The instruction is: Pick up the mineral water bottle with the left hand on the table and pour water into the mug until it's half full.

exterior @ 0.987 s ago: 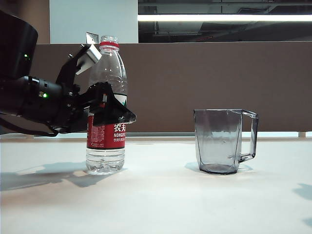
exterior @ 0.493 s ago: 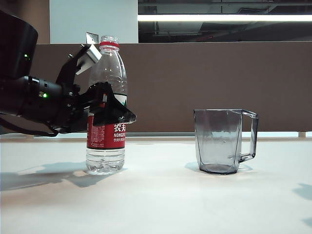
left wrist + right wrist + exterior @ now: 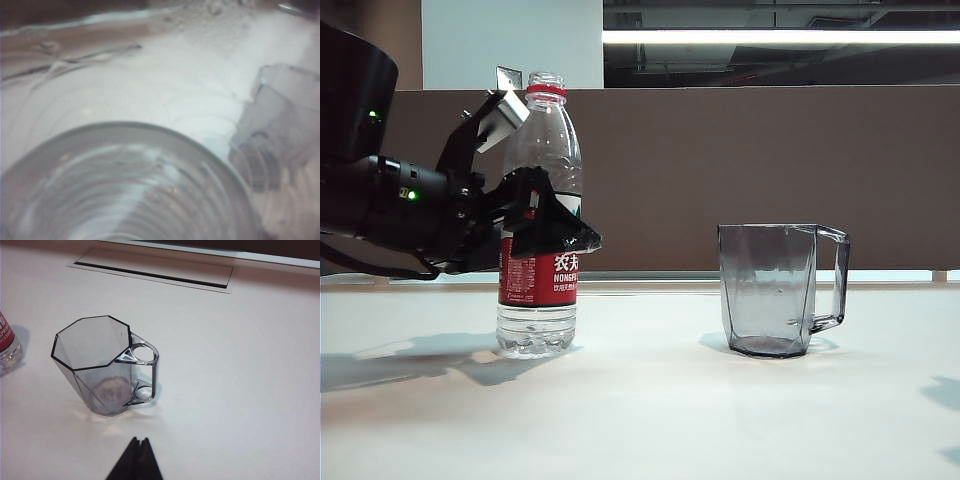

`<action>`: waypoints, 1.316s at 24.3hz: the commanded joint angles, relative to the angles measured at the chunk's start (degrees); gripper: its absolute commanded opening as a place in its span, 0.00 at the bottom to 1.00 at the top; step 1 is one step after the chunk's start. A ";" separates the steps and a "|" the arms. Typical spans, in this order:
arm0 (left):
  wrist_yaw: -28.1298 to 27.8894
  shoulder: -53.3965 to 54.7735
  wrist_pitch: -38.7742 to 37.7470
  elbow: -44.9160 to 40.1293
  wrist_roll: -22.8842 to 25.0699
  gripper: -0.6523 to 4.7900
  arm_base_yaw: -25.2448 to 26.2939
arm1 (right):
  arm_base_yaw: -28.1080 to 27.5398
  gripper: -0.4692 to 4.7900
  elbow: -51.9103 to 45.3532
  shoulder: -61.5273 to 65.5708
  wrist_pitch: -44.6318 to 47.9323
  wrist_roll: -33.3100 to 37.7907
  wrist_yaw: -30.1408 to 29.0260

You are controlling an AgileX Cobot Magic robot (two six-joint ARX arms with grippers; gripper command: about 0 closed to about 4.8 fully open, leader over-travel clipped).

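The exterior view shows the mineral water bottle (image 3: 539,215) upright on the white bench (image 3: 650,410), uncapped, with a little water (image 3: 535,338) pooled in its base. The left gripper (image 3: 525,170) stands around the bottle's upper body with its jaws spread wide, its silver-grey wrist camera by the shoulder and a dark finger (image 3: 555,225) across the front above the red label; whether either finger touches the plastic cannot be told. The mug (image 3: 775,290) stands well apart to the right, handle turned away from the bottle.

The left wrist view gives only a blurred close-up of the bottle's ribbed clear body (image 3: 125,185), with the mug (image 3: 280,130) a grey smear beyond it.

The right wrist view alone looks down into the mug (image 3: 102,365): an eight-sided rim and a dry-looking bottom. The bottle's base (image 3: 7,347) just shows at the edge. The right gripper (image 3: 136,461) hangs above the bench near the mug, its two dark tips pressed together (nothing between them).

The bench is smooth and slightly glossy, with a long recessed slot (image 3: 152,272) near its far edge. Behind it runs a brown partition (image 3: 740,170) under a strip light (image 3: 780,36).
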 commanded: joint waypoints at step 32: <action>0.42 0.02 0.44 0.17 0.17 0.61 -0.11 | 0.04 0.08 0.37 -0.07 0.85 -0.02 0.07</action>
